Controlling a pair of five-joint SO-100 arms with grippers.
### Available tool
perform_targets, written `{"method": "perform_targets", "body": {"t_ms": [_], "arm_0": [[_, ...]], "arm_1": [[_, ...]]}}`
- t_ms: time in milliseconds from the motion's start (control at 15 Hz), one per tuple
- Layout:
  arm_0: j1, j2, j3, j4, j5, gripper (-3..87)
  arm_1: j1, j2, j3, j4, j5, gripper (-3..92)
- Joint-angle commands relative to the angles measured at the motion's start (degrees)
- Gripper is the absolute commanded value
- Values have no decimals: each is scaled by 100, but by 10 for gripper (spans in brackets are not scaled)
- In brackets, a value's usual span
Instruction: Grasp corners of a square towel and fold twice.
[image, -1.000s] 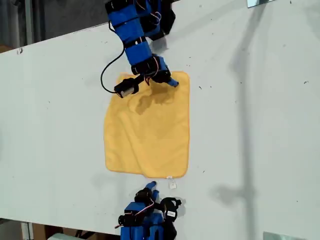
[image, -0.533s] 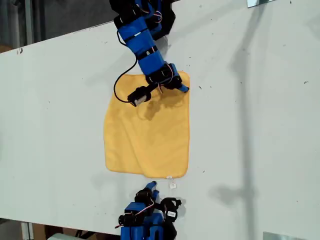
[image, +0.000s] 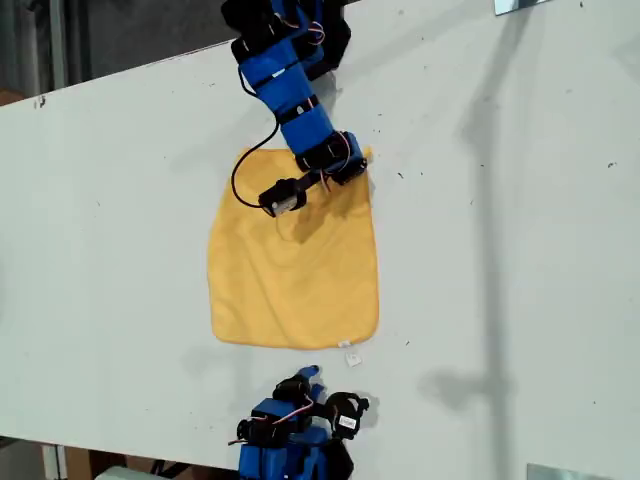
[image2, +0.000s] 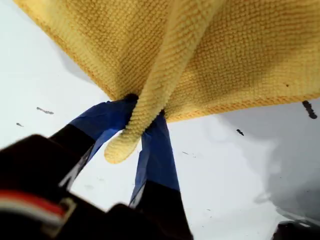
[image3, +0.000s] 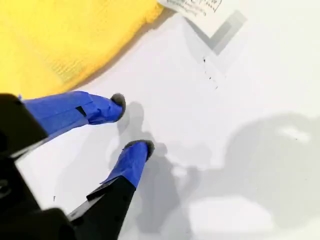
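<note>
The square towel (image: 290, 270) lies flat on the white table, yellow-orange, with a small white label (image: 351, 358) at its near hem. My first gripper (image: 358, 165) is at the towel's far corner (image: 366, 155) on the exterior view's right, shut on it. In the first wrist view the blue fingers (image2: 157, 145) pinch a rolled bit of hem (image2: 122, 145), and the rest of the towel (image2: 225, 50) lies on the table. My second gripper (image: 308, 373) sits just off the near hem. It (image3: 132, 122) is open with bare table between its tips, the towel (image3: 60, 35) beside it.
The white table (image: 500, 250) stretches wide to the exterior view's right and left of the towel. A black cable (image: 245, 170) loops from the first arm over the towel's far edge. The label (image3: 195, 6) lies beyond my second gripper.
My first gripper moved toward the exterior view's right along the far hem and shut on the corner, drawing that edge inward. The second gripper shifted slightly.
</note>
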Motion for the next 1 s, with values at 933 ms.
{"method": "perform_targets", "body": {"t_ms": [933], "arm_0": [[1863, -4254, -2355, -2707, -606, 50]], "arm_1": [[-264, -114, -44, -193, 62, -1]]}}
